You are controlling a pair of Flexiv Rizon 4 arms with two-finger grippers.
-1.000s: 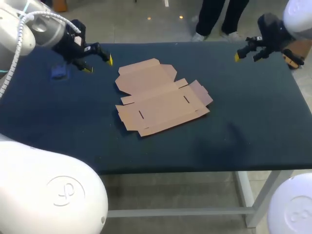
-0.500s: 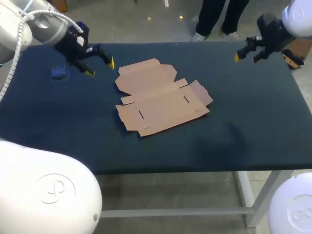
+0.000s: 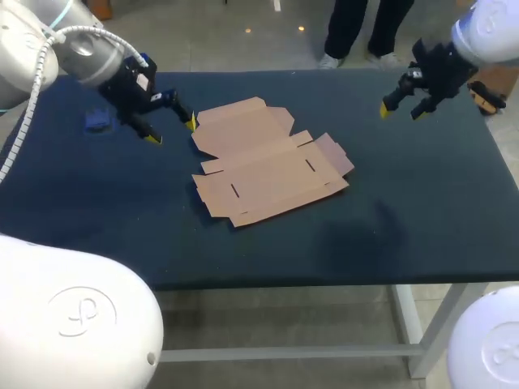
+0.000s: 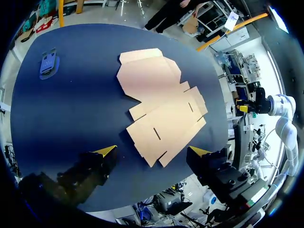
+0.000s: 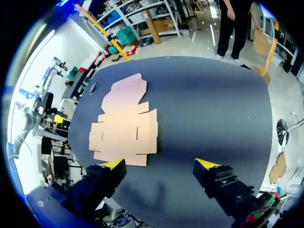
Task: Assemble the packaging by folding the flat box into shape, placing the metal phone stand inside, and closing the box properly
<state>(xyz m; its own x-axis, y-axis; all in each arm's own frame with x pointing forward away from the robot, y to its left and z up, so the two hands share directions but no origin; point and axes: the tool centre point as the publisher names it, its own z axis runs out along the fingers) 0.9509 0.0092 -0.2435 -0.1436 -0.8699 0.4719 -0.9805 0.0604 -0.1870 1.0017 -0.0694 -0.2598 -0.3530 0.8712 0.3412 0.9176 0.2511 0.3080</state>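
Your left pincer [image 3: 173,131], wide open and empty, hovers just beside the box [image 3: 268,162], unfolded flat on the tabletop [image 3: 405,211]; your right pincer [image 3: 399,112], also open and empty, hangs well off it. Slip under an edge flap and fold along its crease, bracing the opposite side.

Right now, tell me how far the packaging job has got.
Nothing looks done: the flat brown cardboard box blank lies unfolded on the dark table. In hand: nothing. The left gripper hovers open beside the blank's edge, and the right gripper is open and well apart from it. Left: folding, loading the small blue object, presumably the phone stand, and closing.
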